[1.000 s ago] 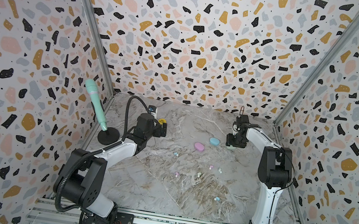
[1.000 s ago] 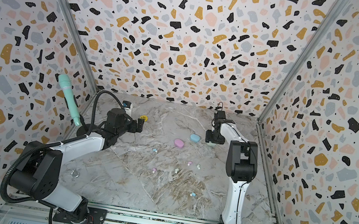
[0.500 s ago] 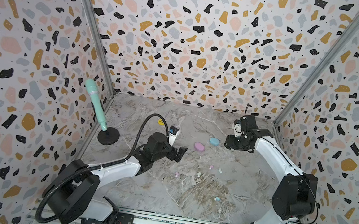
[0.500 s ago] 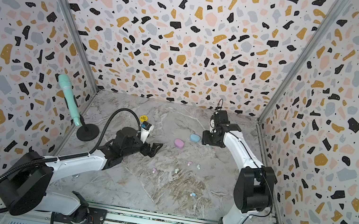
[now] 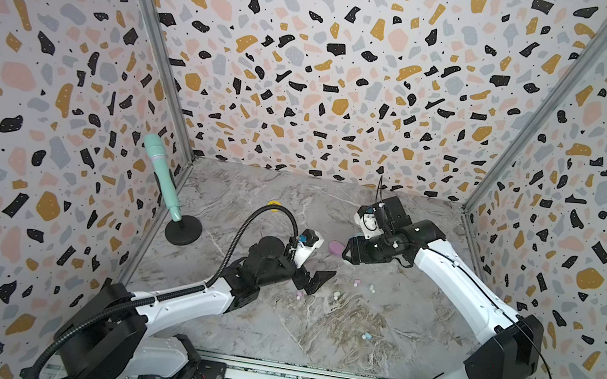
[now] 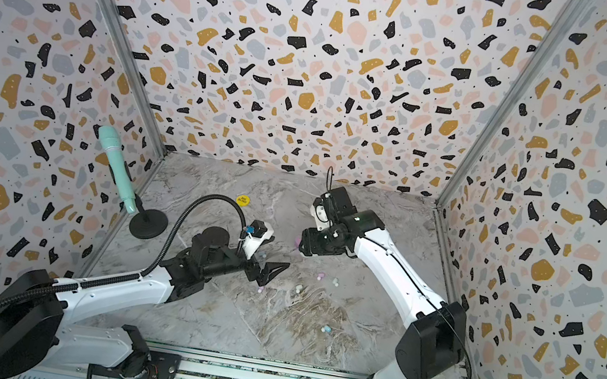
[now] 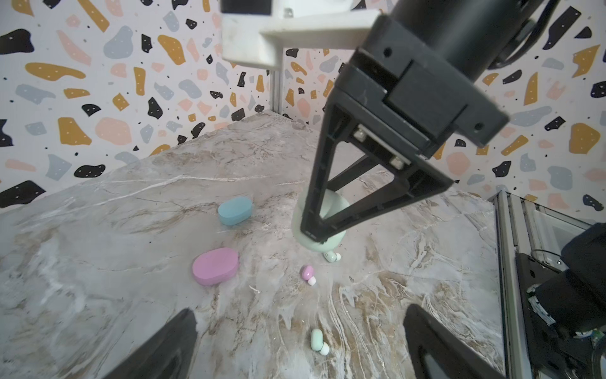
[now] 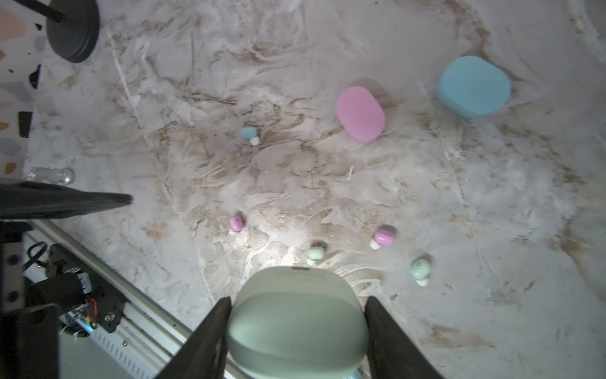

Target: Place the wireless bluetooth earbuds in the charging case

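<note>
1. 6 earbuds (image 8: 383,237) lie loose on the marble tabletop (image 5: 268,332), mid-table between the 2 arms: 2 pink, 2 pale green, 2 blue.
2. The pale green charging case (image 8: 296,321) sits just beyond them, clamped between the 2 fingers of the right gripper (image 8: 296,298). Its lid looks shut. The case is held clear of the marble.
3. The pink case (image 8: 360,113) and the blue case (image 8: 474,87) lie flat and shut on the far side of the buds, near each other but apart.
4. The yellow round disc (image 6: 243,200), far and left of centre, carries dark print too small to read.
5. The left gripper (image 5: 314,283) hangs well above the table beside the leftmost buds, its fingers spread wide and holding nothing. Its arm stretches forward from the near-left base.
6. The right arm rises from the near-right base, its forearm angling toward far centre.
7. A mint microphone (image 5: 162,176) stands on a black round base at the far left.
</note>
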{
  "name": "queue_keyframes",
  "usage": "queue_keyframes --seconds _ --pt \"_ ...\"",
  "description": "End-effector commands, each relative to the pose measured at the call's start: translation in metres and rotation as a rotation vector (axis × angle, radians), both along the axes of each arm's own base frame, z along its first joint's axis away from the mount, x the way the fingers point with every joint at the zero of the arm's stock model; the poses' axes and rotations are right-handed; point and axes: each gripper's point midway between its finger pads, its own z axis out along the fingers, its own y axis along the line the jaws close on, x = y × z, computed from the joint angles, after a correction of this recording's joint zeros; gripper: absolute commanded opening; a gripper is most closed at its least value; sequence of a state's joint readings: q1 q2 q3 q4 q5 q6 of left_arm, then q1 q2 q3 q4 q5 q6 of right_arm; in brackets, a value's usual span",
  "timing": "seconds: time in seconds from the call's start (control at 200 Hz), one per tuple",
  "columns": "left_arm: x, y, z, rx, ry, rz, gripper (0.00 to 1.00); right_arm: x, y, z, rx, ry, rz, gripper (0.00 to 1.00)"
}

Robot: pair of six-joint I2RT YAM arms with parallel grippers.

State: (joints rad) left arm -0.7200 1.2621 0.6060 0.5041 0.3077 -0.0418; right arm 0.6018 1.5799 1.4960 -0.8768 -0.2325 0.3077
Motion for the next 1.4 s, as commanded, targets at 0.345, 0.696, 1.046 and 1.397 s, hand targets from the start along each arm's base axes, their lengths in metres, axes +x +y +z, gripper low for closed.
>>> queue_keyframes --seconds 0.345,0.696,1.046,1.397 --pt "-0.006 -0.024 0.017 -0.009 -0.262 -0.116 0.90 -0.021 0.025 0.045 0.070 0.003 0.025 0.55" --pt "-0.003 -0.033 0.031 -0.095 -0.296 -0.131 0.85 -0.024 0.027 0.047 0.087 0.016 0.023 0.55" --pt "-0.003 -0.040 0.031 -0.101 -0.288 -0.163 0.77 -0.027 0.033 0.048 0.090 0.015 0.039 0.55" --pt "-0.004 -0.043 0.032 -0.105 -0.284 -0.185 0.68 -0.031 0.035 0.050 0.085 0.004 0.055 0.55"
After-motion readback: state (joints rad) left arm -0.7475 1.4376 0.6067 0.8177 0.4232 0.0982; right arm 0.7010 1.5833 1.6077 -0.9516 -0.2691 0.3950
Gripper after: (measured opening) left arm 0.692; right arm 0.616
